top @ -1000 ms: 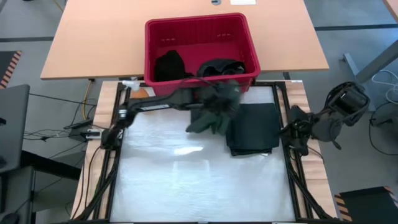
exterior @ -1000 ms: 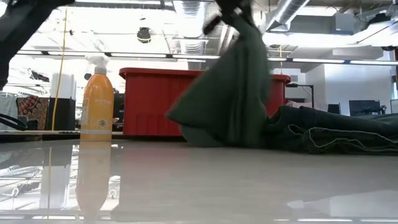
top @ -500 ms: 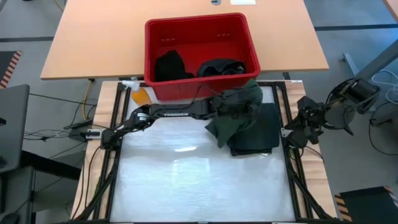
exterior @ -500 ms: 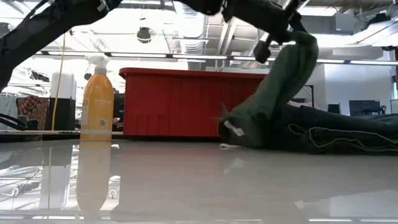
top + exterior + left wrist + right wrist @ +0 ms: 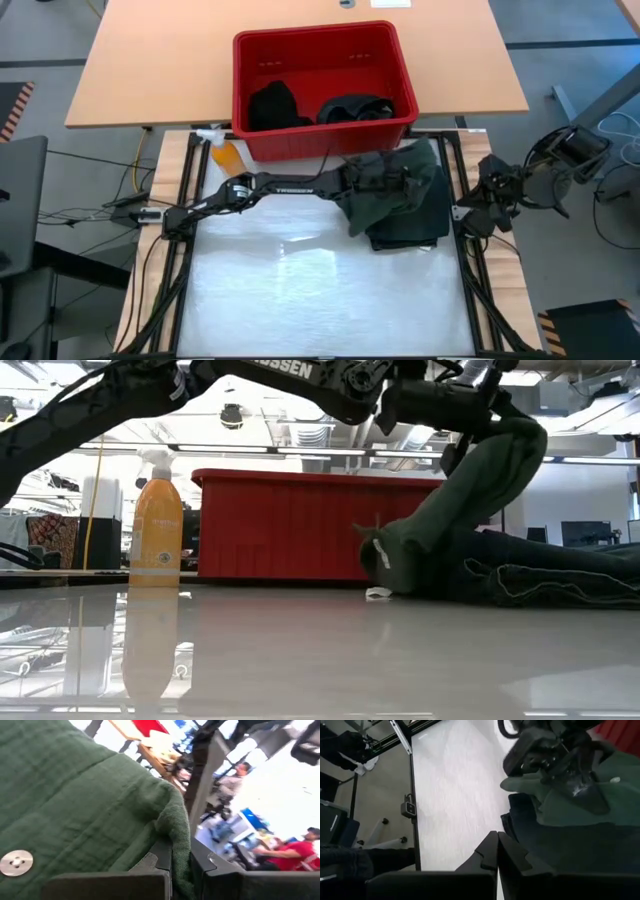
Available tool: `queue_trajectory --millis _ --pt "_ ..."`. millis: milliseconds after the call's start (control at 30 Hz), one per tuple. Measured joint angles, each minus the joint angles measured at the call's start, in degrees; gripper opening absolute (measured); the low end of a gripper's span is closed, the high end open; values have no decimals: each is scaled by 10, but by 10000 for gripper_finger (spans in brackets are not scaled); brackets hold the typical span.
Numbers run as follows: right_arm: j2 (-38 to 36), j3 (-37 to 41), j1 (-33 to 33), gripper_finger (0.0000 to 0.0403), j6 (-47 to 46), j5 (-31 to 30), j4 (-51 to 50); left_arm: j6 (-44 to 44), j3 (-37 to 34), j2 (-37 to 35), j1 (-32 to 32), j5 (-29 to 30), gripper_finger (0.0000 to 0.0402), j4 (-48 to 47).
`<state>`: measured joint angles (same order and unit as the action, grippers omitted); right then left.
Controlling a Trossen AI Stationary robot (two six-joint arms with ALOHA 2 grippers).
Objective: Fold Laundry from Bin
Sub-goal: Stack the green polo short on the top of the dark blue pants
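The red bin (image 5: 322,45) stands at the table's far side with dark laundry (image 5: 272,104) inside. An olive-green garment (image 5: 385,195) hangs from my left gripper (image 5: 400,181), which reaches level across the table and is shut on the cloth. Below it lies a folded dark garment (image 5: 415,222), flat on the table right of the middle. In the low view the green garment (image 5: 450,510) droops from my left gripper (image 5: 478,412) down to the table. My right gripper (image 5: 497,847) waits shut at the table's right edge (image 5: 468,212). My left gripper pinches a bunched fold of the green garment (image 5: 176,837) between its two fingers. The fingers come in level from the table's left. The cloth hangs slack below them, and its lower end (image 5: 392,565) rests on the table beside the folded dark garment.
An orange spray bottle (image 5: 157,525) stands at the table's far left corner, beside the bin (image 5: 300,525). The white table top (image 5: 300,290) stretches bare toward its near edge. A black frame (image 5: 470,270) runs along the table's sides.
My left gripper has swept toward the table's right edge and down, tipping from pointing down to level. The green garment went with it: its held part now sits over the folded dark garment, and its lower end has slid right along the table.
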<state>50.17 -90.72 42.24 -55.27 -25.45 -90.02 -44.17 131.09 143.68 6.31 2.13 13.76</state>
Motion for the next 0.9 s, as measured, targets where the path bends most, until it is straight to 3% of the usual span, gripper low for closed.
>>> queue_trajectory --millis 300,500,633,900 --pt "0 0 0 26 -4 -18 0 78 0 0 -15 -8 4 46" --pt "0 0 0 24 -11 -39 0 159 0 0 -30 1 40 26" --pt "0 0 0 24 -24 -57 0 176 0 0 -30 -46 82 19" --pt "0 0 0 28 -60 -80 0 122 0 -1 2 -157 140 27"
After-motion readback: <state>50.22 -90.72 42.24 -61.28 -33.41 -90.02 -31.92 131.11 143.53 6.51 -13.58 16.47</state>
